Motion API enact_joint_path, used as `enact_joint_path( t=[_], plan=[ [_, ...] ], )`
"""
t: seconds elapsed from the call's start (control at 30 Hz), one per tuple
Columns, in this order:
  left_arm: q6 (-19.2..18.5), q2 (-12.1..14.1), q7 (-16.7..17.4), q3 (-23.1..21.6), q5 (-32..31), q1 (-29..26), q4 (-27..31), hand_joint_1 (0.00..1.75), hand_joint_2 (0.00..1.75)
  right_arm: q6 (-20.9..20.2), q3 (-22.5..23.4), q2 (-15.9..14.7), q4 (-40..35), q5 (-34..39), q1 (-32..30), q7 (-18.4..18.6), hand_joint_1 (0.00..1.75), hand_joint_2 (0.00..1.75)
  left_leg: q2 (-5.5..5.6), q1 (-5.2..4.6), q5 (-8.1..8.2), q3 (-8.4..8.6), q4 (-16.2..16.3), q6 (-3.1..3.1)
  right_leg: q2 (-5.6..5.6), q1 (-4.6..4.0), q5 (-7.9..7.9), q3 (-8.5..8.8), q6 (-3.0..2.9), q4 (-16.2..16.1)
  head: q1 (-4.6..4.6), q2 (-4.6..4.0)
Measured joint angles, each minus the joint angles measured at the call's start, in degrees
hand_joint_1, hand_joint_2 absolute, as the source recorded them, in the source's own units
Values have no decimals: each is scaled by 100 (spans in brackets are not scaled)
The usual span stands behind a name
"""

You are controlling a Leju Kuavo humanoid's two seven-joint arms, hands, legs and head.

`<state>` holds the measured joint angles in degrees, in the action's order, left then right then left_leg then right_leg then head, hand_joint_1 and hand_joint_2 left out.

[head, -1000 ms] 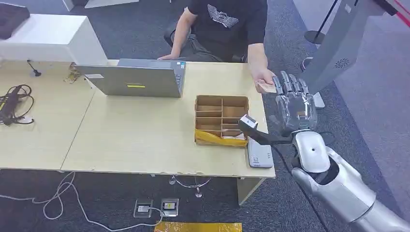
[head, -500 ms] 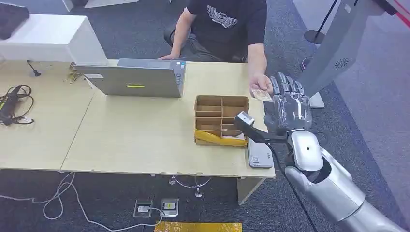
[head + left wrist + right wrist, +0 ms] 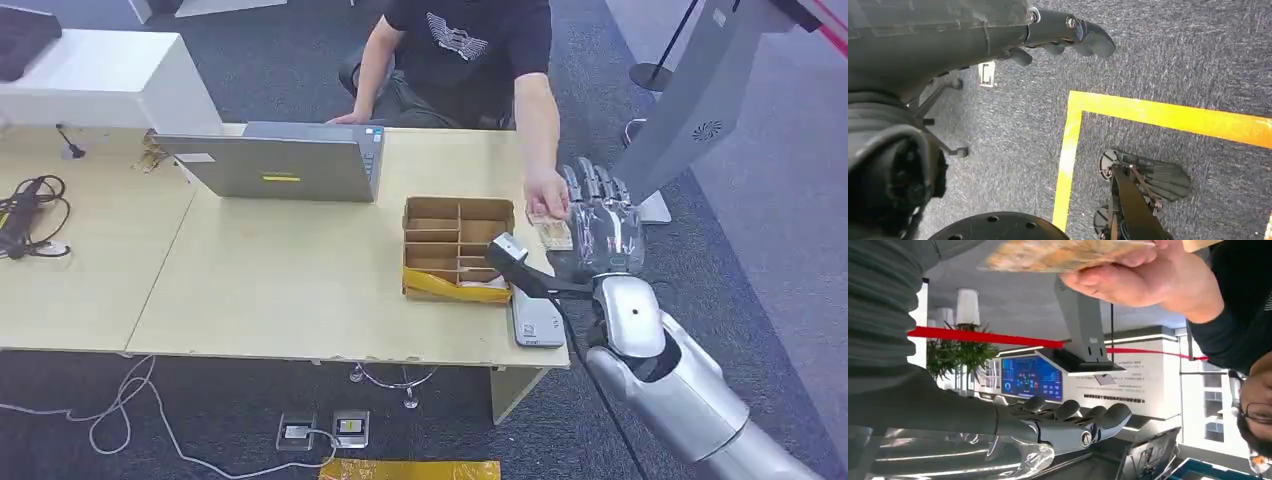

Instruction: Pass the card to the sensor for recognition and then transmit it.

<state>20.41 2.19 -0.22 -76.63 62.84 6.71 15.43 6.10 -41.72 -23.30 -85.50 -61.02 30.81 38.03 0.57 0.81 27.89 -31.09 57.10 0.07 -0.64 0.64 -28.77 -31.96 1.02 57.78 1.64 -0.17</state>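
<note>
one box (image 3: 458, 246) on the desk (image 3: 280, 290), brown w/ dividers; compartments look mostly bare, a yellow bag (image 3: 455, 289) lies along its near edge. contents of the near cells too small to tell. one grey reader (image 3: 536, 322) sits at the desk's near right corner, just beside the box, w/ the right wrist's dark camera mount over the box's right side. one laptop (image 3: 280, 165) at the far side, lid toward the robot. one bundle of black cables (image 3: 25, 215) at the far left.

one card (image 3: 553, 233), held by a person's hand (image 3: 547, 193) from the far side, just above the desk's right edge and touching or v. near the right hand (image 3: 598, 225). in the right wrist view the card (image 3: 1063, 254) is pinched in the person's fingers; the right hand's fingers (image 3: 1083, 417) stretch out straight, apart from it, gripping nothing.

left hand (image 3: 1063, 35) hangs over grey carpet w/ one yellow tape line (image 3: 1168, 117); fingers nearly straight, nothing in them, can't tell more.
</note>
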Motion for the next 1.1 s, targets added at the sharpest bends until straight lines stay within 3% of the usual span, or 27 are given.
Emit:
enact_joint_path(
  t=[0.1, 0.13, 0.17, 0.53, 1.1],
  plan=[
    [-2, 4, 0, 0, -22, 0, 0, 0, 0, 0, 2, 13, 17, 15, -2, 0, 0, 175, 0, 0, 0, 0, 0, 0, 1, 0, 0, 0, 0, 0, 0, 0],
    [-2, 9, 0, -2, -35, 1, 0, 0, 0, 2, 2, 22, 31, 33, -3, -9, 143, 175, 0, 0, 0, 1, 0, 0, 1, 0, 0, 0, 0, 0, -2, 0],
    [-2, 11, 0, -2, -59, 1, 0, 0, 0, 7, 7, 28, 44, 46, -6, -7, 175, 175, 0, 0, 0, 1, 0, 0, 1, 0, 0, -1, 0, 0, 0, 0],
    [-74, 63, 0, -42, -260, 1, 0, 0, 0, 166, 166, 15, 96, 249, -174, 53, 175, 175, -5, 0, 0, 2, 0, 0, 3, 0, 0, -3, 0, 0, 0, 0],
    [-146, 111, 0, -205, -481, 6, 0, 0, 0, 114, 529, -404, -212, 361, -636, 138, 175, 175, -7, 0, 1, 3, 0, 0, 6, 0, 0, -3, 0, 0, -2, 0]
  ],
)
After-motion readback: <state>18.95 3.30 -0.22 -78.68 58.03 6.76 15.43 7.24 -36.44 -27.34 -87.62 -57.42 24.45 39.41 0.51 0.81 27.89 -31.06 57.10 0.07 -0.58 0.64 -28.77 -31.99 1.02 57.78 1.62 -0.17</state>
